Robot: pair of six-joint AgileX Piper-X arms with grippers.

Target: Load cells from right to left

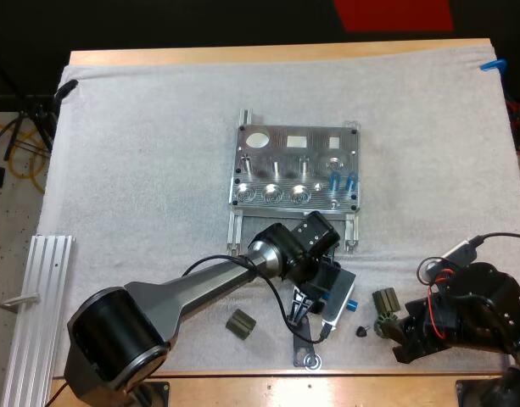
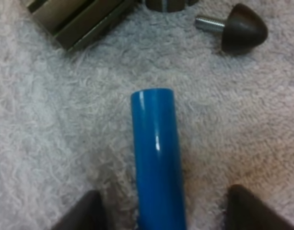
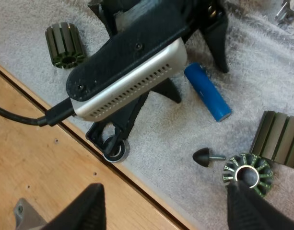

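Hovering low over the white mat [image 1: 141, 153], our left gripper [image 2: 168, 215] has its two black fingers [image 2: 84, 213] spread wide, one on each side of a blue cylinder [image 2: 157, 158] that lies flat on the mat. The fingers stand clear of the cylinder and do not touch it. From the high view we place this cylinder on the near side of the mat, right of centre and nearer to us than the metal fixture [image 1: 298, 170], which sits in the middle of the mat. At the fixture's right side we see a first loaded blue piece [image 1: 334, 180] and a second loaded blue piece [image 1: 351, 180], side by side. Our right gripper [image 3: 168, 211] is at the near right of the table, over the line where the mat meets the wooden table [image 3: 41, 158]. Its fingers stand apart and pinch nothing. Just to the right of the lying cylinder are small dark parts: a cone with a screw [image 3: 204, 157], a ribbed round part [image 3: 247, 175] beside it, and a ribbed block [image 3: 276, 139] just beyond that. Another ribbed piece [image 1: 240, 323] lies on the mat to the left of the left gripper.
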